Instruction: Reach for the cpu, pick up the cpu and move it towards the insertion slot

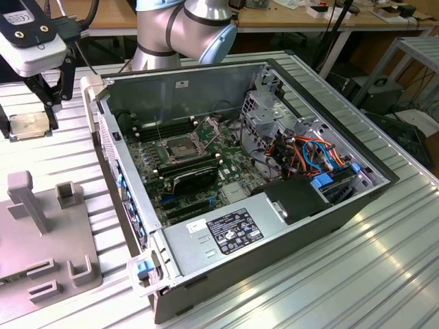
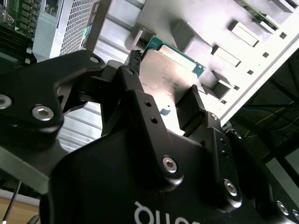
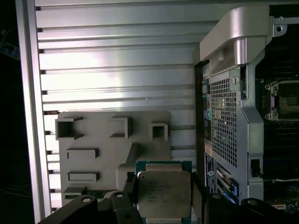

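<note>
Silvery cpu (image 3: 163,196): metal top facing up with a thin green rim along one edge. It lies flat and level between two black fingers in both wrist views.
Gripper (image 3: 163,189): pinching the cpu. The fingers (image 3: 131,186) are drawn in against two opposite edges, one on each side, and the metal top between them is uncovered.
Cpu position: at the exterior view's left edge, outside the computer case (image 1: 185,92) and under the gripper body.
Lift: I cannot tell whether the chip is clear of the surface beneath it.
Insertion slot (image 1: 177,147): a square silvery frame with a dark centre on the green motherboard (image 1: 147,175), inside the open case. Its retaining frame is swung up.
Separation: the cpu and the insertion slot are well apart, with the case's side wall standing between them.
Heatsink (image 1: 195,179): a black block on the board, just beside the slot on the side nearer the camera.
Fixture plate (image 1: 41,240): grey with raised holders, lying on the table outside the case. In the first wrist view it sits behind the chip.
Table (image 1: 343,274): ribbed aluminium, carrying both the case and the plate.
Arm (image 1: 185,27): the grey and blue joint stands behind the case's far wall.
</note>
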